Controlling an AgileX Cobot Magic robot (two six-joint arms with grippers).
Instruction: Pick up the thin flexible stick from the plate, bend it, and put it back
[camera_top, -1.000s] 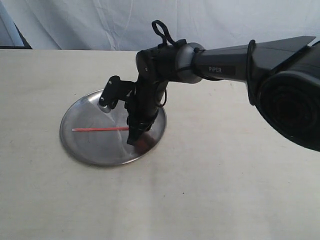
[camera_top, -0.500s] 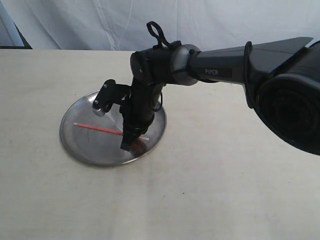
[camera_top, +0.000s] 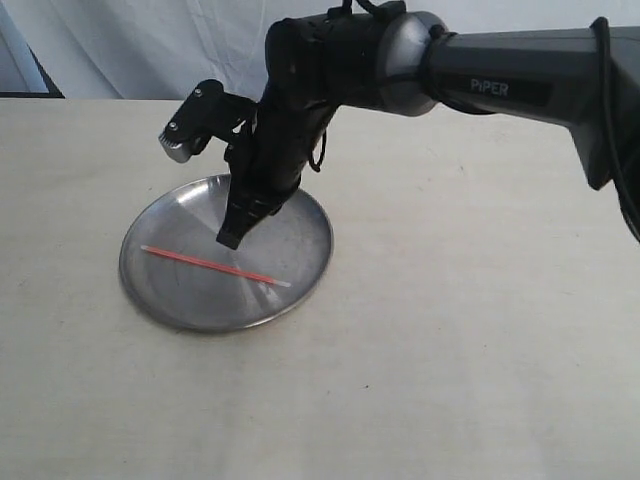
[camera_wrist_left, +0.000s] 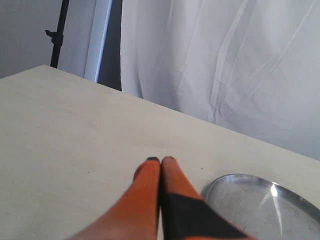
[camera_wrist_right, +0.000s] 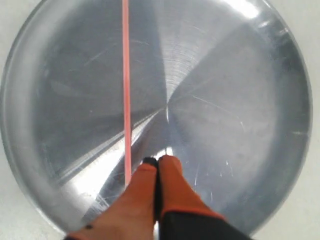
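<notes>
1. Cream worktop (camera_top: 430, 380) fills the near ground, and the plate (camera_top: 180, 298) sits on it left of centre
2. On the plate lies the thin flexible stick (camera_top: 215, 266), flat on the metal and slanting from the left rim down toward the near right rim. It looks straight, and nothing is touching it
3. Just above and behind the stick hangs the right gripper (camera_top: 231, 240), its orange fingers pressed together with nothing between them. The right wrist view shows the stick running beside the fingertips, not through them
4. A second ago this gripper was down on the plate at the stick's right end and the stick lay level. Half a second ago the stick had swung to its slant. Now the gripper has lifted clear without it
5. My reading: closed, empty fingers point to a missed or slipped grasp, so pick-up and bending still remain
6. Little stands in the way. A rod this thin, flat on smooth metal, will likely skate or roll under a pinch, and the low rim may hamper a side approach
7. Off to the left, well away from the plate and out of the exterior view, the left gripper (camera_wrist_left: 161, 160) hovers over the worktop, fingers also shut and empty
8. Farthest back hang a white curtain (camera_wrist_left: 225, 65) and a dark stand (camera_wrist_left: 61, 35)
</notes>
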